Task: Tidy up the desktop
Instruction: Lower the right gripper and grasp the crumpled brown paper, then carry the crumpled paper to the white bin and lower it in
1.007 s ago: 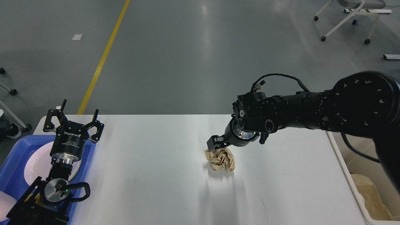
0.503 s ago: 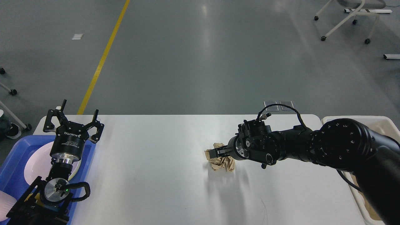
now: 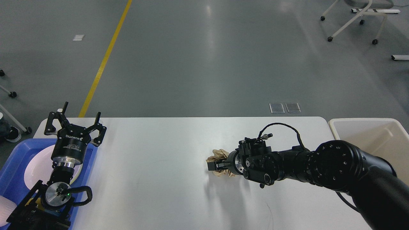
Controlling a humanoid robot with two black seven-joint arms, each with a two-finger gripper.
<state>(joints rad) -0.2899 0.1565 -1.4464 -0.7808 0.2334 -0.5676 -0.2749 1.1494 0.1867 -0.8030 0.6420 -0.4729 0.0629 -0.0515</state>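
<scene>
The surface (image 3: 153, 179), white with rounded corners, spreads beneath both arms. At its middle, a crumpled brown paper wad (image 3: 219, 155) lies against the right pincer (image 3: 213, 166), which reaches in from three o'clock; the fingers seem to sit around the wad's near side, but they are dark and I cannot tell whether they are clamped on it. The left pincer (image 3: 75, 123) hangs with its fingers apart at nine o'clock, above a blue tray (image 3: 19, 150) holding a white plate (image 3: 38, 166). A cream bin (image 3: 364, 134) stands just beside the surface's three o'clock edge. Bare surface lies between the wad and the tray, and toward six o'clock.
</scene>
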